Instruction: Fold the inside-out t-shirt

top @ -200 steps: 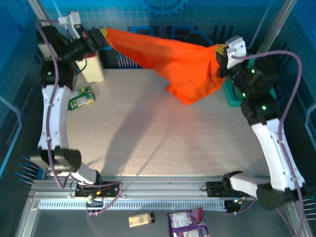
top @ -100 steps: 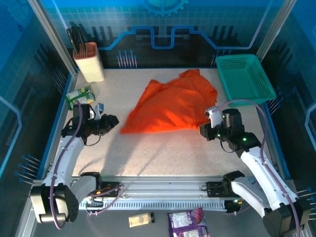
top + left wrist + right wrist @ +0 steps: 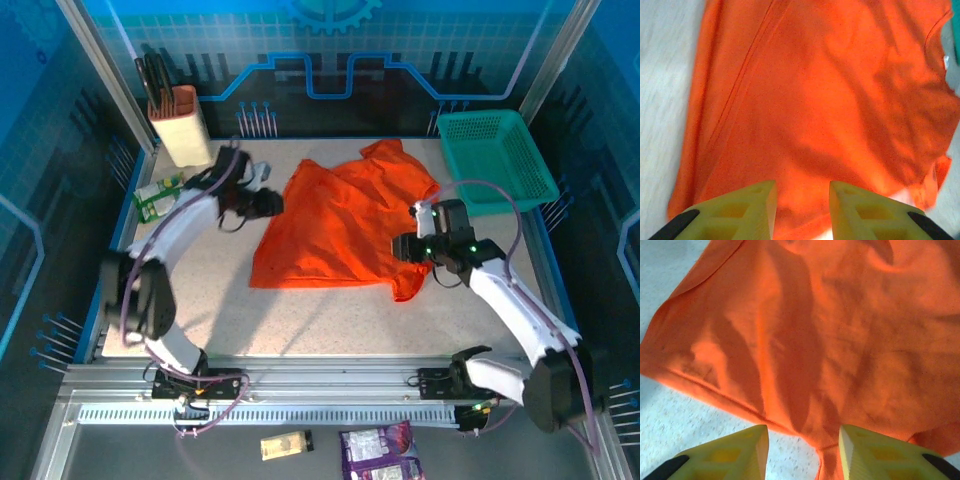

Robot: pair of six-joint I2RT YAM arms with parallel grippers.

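The plain bright orange-red soft fabric t-shirt (image 3: 345, 225) contrasts with the teal plastic mesh basket (image 3: 452, 152) and the speckled pale-grey desk (image 3: 330, 320).

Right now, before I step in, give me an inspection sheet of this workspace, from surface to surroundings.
Surface: speckled grey table, no spills seen.
Job's things: orange-red t-shirt lies spread and rumpled mid-table, not yet folded.
Clutter: teal mesh basket far right; cream holder with dark handles far left; green packet beside it.
Grippers: left gripper and right gripper both open at opposite edges of the shirt, holding nothing.
Cables: purple cables loop along both arms.
Surroundings: blue enclosure walls; packets below the front rail.
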